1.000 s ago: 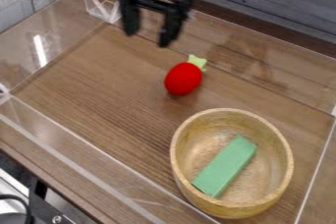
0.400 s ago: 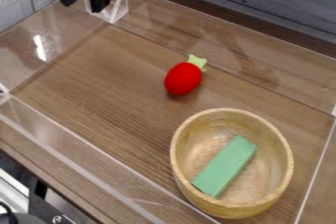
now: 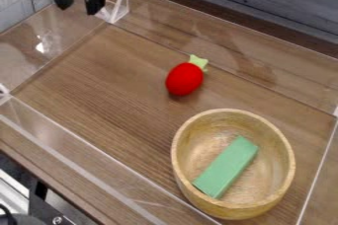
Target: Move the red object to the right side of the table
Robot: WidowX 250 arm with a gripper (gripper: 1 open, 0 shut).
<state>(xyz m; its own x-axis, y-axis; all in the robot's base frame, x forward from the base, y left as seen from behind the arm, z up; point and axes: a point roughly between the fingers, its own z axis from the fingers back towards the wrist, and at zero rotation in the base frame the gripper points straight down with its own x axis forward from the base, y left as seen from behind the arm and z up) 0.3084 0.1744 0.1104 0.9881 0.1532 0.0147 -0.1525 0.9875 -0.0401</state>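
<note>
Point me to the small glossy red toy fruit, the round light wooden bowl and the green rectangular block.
Small glossy red toy fruit point(image 3: 185, 79): camera view, middle of its red body.
Round light wooden bowl point(image 3: 184, 149): camera view, left rim.
Green rectangular block point(image 3: 227, 166): camera view, centre of its top face, inside the bowl.

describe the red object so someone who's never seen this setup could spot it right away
Start at the brown wood-grain table fenced by low clear walls, and find the round wooden bowl at its lower right. Just up and left of the bowl, alone on bare wood, lies the red object. It is small, glossy and rounded with a pale green stem tuft, unlike the flat green block inside the bowl.
</note>
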